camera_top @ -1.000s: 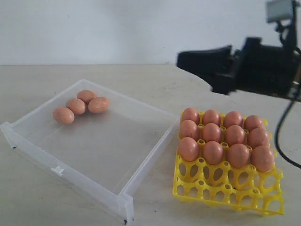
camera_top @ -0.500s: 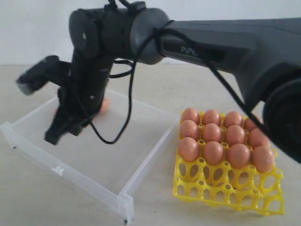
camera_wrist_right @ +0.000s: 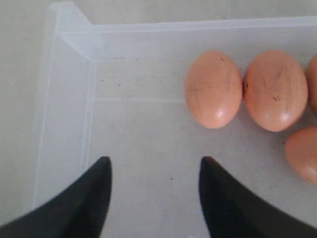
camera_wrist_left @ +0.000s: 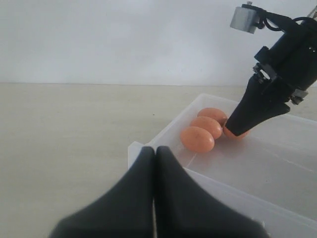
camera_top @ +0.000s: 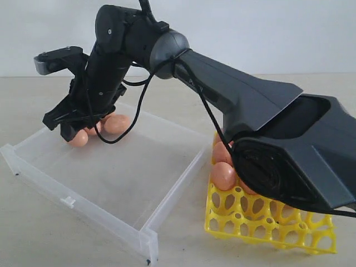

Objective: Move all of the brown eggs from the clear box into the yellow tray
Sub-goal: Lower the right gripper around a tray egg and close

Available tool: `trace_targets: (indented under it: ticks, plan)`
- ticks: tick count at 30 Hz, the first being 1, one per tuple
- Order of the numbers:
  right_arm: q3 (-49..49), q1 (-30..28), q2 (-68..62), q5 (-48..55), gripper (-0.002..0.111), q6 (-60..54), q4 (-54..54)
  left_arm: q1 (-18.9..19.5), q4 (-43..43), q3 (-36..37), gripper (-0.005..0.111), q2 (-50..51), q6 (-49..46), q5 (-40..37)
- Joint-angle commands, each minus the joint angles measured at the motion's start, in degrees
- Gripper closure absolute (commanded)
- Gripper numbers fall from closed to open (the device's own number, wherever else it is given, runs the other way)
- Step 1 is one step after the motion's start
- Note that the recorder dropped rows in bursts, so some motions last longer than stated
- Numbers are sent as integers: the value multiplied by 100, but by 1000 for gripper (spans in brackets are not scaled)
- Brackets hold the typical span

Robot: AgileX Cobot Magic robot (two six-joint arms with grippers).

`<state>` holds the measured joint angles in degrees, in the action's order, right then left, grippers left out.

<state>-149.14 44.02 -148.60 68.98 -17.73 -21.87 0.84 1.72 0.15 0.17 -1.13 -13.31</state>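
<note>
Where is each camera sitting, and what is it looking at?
Exterior view: off the arms, facing the clear box and yellow tray; right arm reaches across.
Left wrist view: on the left arm, facing the box; shut left hand shows.
Right wrist view: above the box, looking down; open right hand shows.
Shared: all see brown eggs.

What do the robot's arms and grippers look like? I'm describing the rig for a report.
The right arm is matte dark grey with rounded joints; a thin black cable loops along it. The right gripper has black pointed fingers, like the left gripper. A small grey box sits at the right wrist.
</note>
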Motion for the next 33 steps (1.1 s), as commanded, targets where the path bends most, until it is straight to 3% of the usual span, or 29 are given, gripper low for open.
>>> trace_targets:
  ticks: [1,8,16,33]
  plan:
    - [-36,45,63,-437,41,54,13,-25,31,-15,111,-17,-3,0]
    - [-36,162,-263,-3291,41,348,508,-25,31,-15,111,-17,-3,0]
    - [-36,162,-935,-2200,41,419,754,-25,31,-15,111,-17,-3,0]
    - [-88,173,-943,-2094,41,-12,732,-25,31,-15,111,-17,-3,0]
